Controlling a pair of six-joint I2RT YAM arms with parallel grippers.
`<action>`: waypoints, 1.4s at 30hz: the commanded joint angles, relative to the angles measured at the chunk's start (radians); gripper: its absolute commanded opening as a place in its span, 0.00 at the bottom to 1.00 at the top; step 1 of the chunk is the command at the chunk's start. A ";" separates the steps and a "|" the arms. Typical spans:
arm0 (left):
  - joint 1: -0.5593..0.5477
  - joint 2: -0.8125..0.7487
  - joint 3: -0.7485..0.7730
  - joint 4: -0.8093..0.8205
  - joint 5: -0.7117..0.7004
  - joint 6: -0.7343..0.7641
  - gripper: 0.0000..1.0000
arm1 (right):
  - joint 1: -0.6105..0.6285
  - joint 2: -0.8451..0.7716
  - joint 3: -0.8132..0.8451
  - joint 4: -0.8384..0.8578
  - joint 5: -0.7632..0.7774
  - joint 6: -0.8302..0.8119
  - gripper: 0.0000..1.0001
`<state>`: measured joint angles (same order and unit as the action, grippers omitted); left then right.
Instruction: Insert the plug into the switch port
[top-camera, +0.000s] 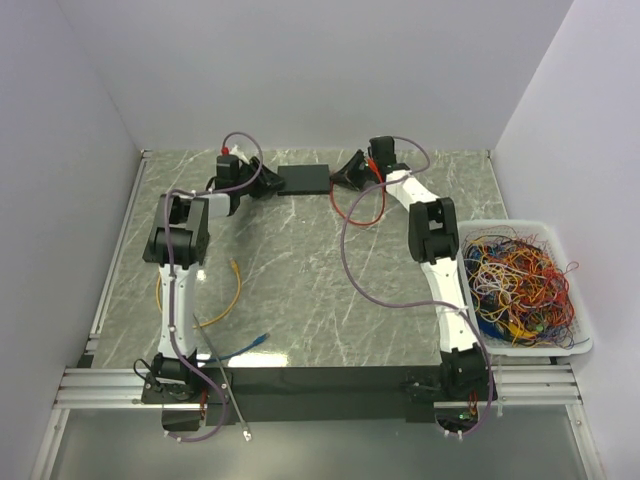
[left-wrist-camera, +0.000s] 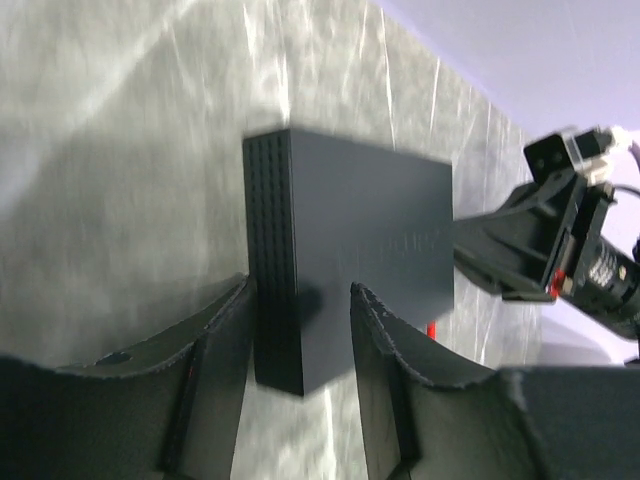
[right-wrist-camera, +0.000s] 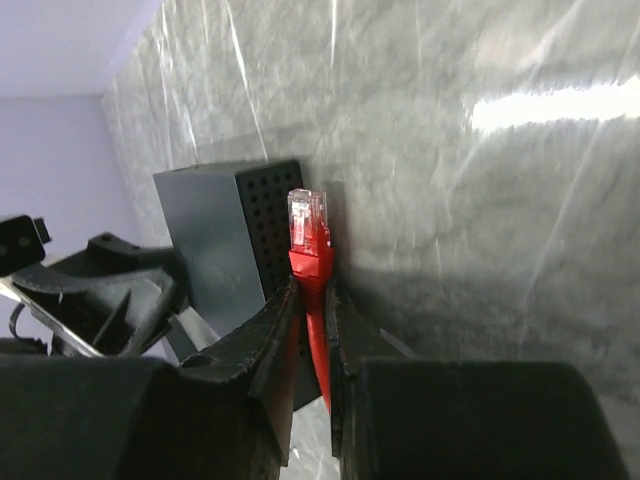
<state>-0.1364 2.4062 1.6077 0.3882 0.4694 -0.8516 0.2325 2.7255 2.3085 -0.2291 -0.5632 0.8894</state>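
Note:
The switch (top-camera: 305, 178) is a flat black box lying at the far middle of the table. In the left wrist view the switch (left-wrist-camera: 360, 230) has its near corner between my left gripper's (left-wrist-camera: 300, 300) fingers. One finger lies against its vented end and the other over its top face, with a gap left. My right gripper (right-wrist-camera: 312, 285) is shut on the red boot of the clear plug (right-wrist-camera: 305, 215). The plug points past the switch's perforated end (right-wrist-camera: 268, 235), close beside it. No port shows. From above, the right gripper (top-camera: 352, 172) sits at the switch's right end and the left gripper (top-camera: 262, 182) at its left.
A white basket (top-camera: 520, 222) full of tangled wires stands at the right edge. A yellow cable (top-camera: 232, 295) and a blue cable (top-camera: 248, 345) lie on the marble near the left arm. The red cable (top-camera: 365, 208) loops on the near side of the right gripper. Walls close off the far side.

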 joint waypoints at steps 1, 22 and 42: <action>-0.094 -0.090 -0.142 0.015 0.083 -0.010 0.48 | 0.090 -0.096 -0.148 -0.020 -0.069 -0.053 0.00; -0.284 -0.545 -0.911 0.143 -0.115 -0.095 0.41 | 0.203 -0.619 -1.145 0.320 0.006 -0.144 0.00; -0.362 -1.173 -0.979 -0.272 -0.537 0.034 0.47 | 0.169 -1.062 -1.233 -0.024 0.497 -0.389 0.00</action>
<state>-0.5007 1.2381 0.5510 0.1619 0.0269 -0.8986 0.4072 1.7374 1.0706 -0.1799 -0.1806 0.5571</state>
